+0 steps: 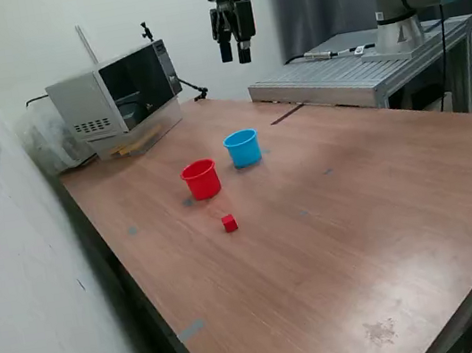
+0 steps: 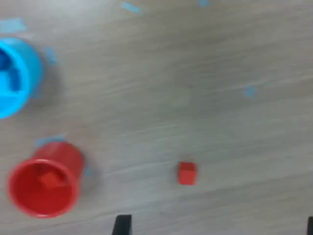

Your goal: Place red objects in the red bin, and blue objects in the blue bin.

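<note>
A small red cube lies on the wooden table, in front of the red bin. In the wrist view another red cube rests inside that bin. The light-blue bin stands just beside the red one, toward the exterior view's right. Dark-blue objects show inside it, but they are blurred. My gripper hangs high above the table, in front of the light-blue bin. It is open with nothing between its fingers. Only the fingertips show in the wrist view.
A microwave-like appliance stands at the back on the exterior view's left, near the wall. A metal platform carrying the arm's base adjoins the table's far side. Small blue tape marks dot the wood.
</note>
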